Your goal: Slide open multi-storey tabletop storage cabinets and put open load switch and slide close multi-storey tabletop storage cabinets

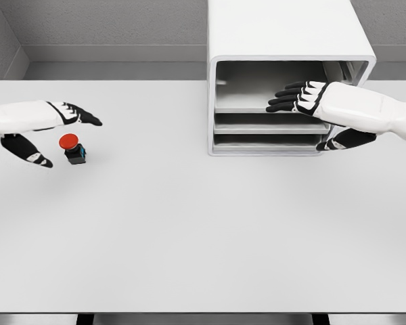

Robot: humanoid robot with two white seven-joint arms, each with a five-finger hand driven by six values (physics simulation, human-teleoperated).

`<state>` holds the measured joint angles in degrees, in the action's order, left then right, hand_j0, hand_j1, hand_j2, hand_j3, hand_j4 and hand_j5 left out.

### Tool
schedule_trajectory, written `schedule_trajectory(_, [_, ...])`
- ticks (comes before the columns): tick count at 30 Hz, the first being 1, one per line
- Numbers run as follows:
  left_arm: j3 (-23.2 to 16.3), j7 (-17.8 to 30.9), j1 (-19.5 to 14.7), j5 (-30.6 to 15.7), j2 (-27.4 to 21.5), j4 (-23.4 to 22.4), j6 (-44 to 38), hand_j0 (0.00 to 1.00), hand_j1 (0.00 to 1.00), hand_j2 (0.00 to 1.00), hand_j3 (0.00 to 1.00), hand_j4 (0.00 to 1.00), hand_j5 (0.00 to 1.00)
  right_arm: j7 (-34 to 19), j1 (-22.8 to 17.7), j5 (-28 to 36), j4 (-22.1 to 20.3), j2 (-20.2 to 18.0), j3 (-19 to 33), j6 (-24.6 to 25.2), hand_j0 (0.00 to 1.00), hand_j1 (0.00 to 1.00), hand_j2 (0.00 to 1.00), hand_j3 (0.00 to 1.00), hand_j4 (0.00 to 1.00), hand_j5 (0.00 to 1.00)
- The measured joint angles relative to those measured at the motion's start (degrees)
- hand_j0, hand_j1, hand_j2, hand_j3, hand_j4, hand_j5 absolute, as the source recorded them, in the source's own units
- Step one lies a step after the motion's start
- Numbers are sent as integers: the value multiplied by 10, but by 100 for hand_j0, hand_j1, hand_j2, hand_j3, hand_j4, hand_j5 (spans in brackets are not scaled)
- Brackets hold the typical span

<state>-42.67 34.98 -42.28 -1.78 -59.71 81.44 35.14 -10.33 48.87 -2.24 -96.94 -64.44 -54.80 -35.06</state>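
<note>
A white multi-storey storage cabinet (284, 40) stands at the back of the table, right of the middle, its front showing three storeys. The top storey looks hollow and open; the two lower ones are open too. My right hand (299, 99) hovers in front of the top storey with fingers stretched flat to the left and thumb (345, 141) hanging below, holding nothing. The load switch (72, 147), a red round button on a black and blue base, stands at the left of the table. My left hand (51, 139) brackets it, fingers above and thumb below-left, spread and not touching.
The white table (203, 237) stretches wide in front of the cabinet. A grey wall runs behind the table's far edge. Dark table legs show under the near edge.
</note>
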Motion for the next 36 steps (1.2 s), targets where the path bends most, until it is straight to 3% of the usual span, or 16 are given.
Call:
schedule_trajectory(14, [-5, 0, 1, 54, 48, -84, 0, 100, 100, 100, 100, 100, 100, 39, -6, 14, 16, 54, -13, 0, 100, 100, 100, 100, 100, 100])
schedule_trajectory(36, [-7, 0, -8, 99, 114, -193, 0, 100, 100, 100, 100, 100, 100, 1, -11, 11, 127, 120, -7, 0, 100, 100, 100, 100, 100, 100])
